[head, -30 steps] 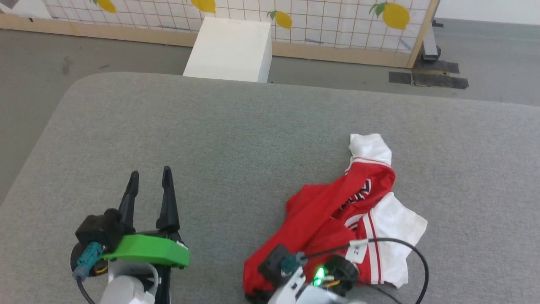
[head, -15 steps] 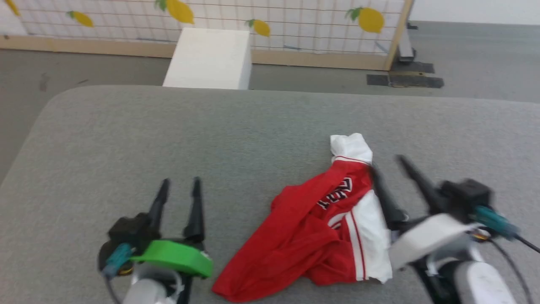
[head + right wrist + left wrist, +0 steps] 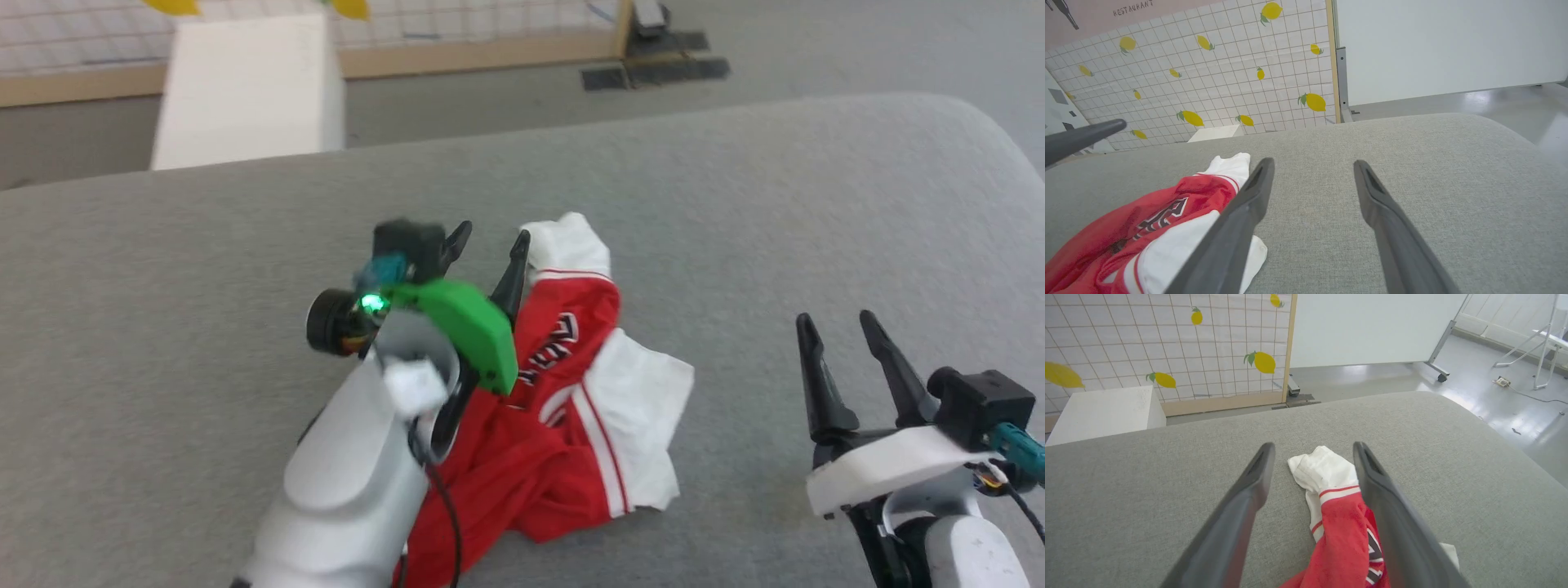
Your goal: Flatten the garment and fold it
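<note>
The garment [image 3: 563,408], a red jersey with white sleeves and striped trim, lies crumpled on the grey padded table [image 3: 735,212]. My left gripper [image 3: 494,238] is open and reaches over the jersey's left side, its fingertips beside the far white sleeve [image 3: 569,241]. From the left wrist, that sleeve [image 3: 1323,469] lies between and below the open fingers of the left gripper [image 3: 1312,447]. My right gripper [image 3: 837,322] stands open to the right of the garment, apart from it. In the right wrist view the garment [image 3: 1147,228] lies left of the right gripper [image 3: 1312,163].
A white box [image 3: 245,90] stands on the floor beyond the table's far edge, before a tiled lemon-print screen [image 3: 1220,73]. The table's rounded corner [image 3: 980,131] is at the far right. Bare grey table surface lies around the garment.
The head camera has shifted. My right gripper has opened, let go of the garment and drawn back to its right. My left arm has swung across over the jersey toward the far white sleeve.
</note>
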You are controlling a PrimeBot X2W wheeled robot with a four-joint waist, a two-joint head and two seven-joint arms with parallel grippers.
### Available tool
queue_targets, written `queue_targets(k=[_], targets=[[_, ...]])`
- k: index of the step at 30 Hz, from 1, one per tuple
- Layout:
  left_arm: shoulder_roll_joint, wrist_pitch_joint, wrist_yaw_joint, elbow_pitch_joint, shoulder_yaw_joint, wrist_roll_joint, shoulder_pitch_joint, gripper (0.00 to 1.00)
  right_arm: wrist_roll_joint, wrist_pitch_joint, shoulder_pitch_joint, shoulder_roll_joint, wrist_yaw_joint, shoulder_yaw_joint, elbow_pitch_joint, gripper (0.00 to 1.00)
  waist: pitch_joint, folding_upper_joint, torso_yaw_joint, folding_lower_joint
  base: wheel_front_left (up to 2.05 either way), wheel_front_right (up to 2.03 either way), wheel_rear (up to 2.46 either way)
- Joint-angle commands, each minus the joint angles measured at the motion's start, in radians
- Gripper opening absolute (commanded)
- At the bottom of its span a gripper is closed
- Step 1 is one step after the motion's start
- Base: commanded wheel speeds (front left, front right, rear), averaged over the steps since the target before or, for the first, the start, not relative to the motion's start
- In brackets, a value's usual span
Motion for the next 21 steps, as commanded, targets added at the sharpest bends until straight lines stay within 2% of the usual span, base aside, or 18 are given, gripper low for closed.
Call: queue_targets(k=[1, 8, 12, 13, 14, 17, 21], targets=[[0.001, 0.048, 0.022, 0.032, -0.012, -0.025, -0.038, 1.0, 0.017, -0.013, -0.023, 0.001, -0.002, 0.009, 0.011, 1.0, 0.098, -0.0001, -0.117, 0.0, 0.0, 0.0, 0.0], [0.001, 0.343, 0.1, 0.156, -0.067, -0.1, -0.133, 1.0, 0.049, -0.042, -0.043, 0.001, -0.002, 0.031, 0.067, 1.0, 0.107, -0.0001, -0.169, 0.0, 0.0, 0.0, 0.0], [0.011, 0.454, 0.109, 0.171, -0.077, -0.114, -0.15, 1.0, 0.055, -0.05, -0.049, 0.001, -0.002, 0.033, 0.081, 1.0, 0.103, -0.0001, -0.174, 0.0, 0.0, 0.0, 0.0], [0.013, 0.463, 0.106, 0.166, -0.078, -0.116, -0.151, 0.64, 0.056, -0.053, -0.051, 0.001, -0.002, 0.034, 0.083, 1.0, 0.102, -0.0001, -0.174, 0.0, 0.0, 0.0, 0.0], [0.013, 0.462, 0.099, 0.154, -0.078, -0.121, -0.153, 0.02, 0.057, -0.056, -0.054, 0.001, -0.002, 0.033, 0.085, 1.0, 0.101, -0.0001, -0.173, 0.0, 0.0, 0.0, 0.0], [0.013, 0.444, 0.074, 0.123, -0.086, -0.127, -0.152, 0.0, 0.056, -0.06, -0.058, 0.001, -0.002, 0.031, 0.089, 1.0, 0.095, -0.0001, -0.165, 0.0, 0.0, 0.0, 0.0], [0.008, 0.343, 0.052, 0.07, -0.084, -0.141, -0.154, 0.0, 0.053, -0.061, -0.059, 0.001, -0.002, 0.03, 0.093, 1.0, 0.08, -0.0001, -0.146, 0.0, 0.0, 0.0, 0.0]])
